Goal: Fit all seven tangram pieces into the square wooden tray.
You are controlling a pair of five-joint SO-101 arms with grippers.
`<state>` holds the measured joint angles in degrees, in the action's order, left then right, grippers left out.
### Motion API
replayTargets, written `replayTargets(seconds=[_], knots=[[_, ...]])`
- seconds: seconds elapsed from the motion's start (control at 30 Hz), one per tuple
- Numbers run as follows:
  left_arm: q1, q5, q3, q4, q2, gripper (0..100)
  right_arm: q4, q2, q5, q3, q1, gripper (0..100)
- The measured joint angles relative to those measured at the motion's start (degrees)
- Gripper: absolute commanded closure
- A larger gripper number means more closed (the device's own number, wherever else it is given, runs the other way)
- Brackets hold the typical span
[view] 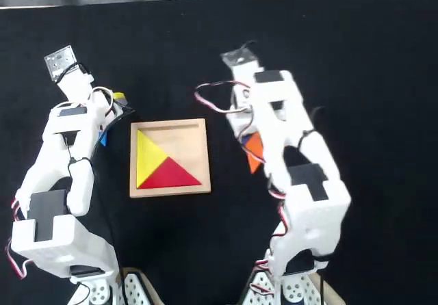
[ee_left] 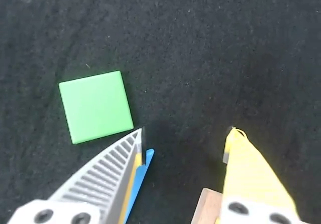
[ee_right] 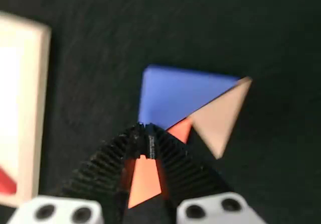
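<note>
Beside the tray (view: 171, 122), right gripper (ee_right: 146, 129) is shut, empty, above the orange piece (ee_right: 144, 181) (blue piece (ee_right: 175, 96) touching).

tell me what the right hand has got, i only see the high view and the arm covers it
observer: The right hand is shut but empty, above an orange piece.
operator: any other pieces near it
observer: A blue triangle and a pale triangle lie on the cloth just past its fingertips.
operator: and under the left arm
observer: The left hand is open, and a green square lies flat on the cloth beside it.
</note>
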<state>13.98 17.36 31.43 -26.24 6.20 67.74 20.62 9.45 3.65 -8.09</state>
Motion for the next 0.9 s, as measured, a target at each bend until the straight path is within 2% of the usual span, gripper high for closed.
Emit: replayTargets(seconds=[0.23,0.5,0.9], knots=[[0.0,0.0,0.0,0.0,0.0,74,-4.92,-0.44,-4.31,0.44,1.58,98.6],[0.0,0.0,0.0,0.0,0.0,74,-9.23,0.44,-4.75,0.53,4.84,98.6],[0.0,0.0,0.0,0.0,0.0,74,-7.65,1.49,-4.66,0.53,4.75,98.6]])
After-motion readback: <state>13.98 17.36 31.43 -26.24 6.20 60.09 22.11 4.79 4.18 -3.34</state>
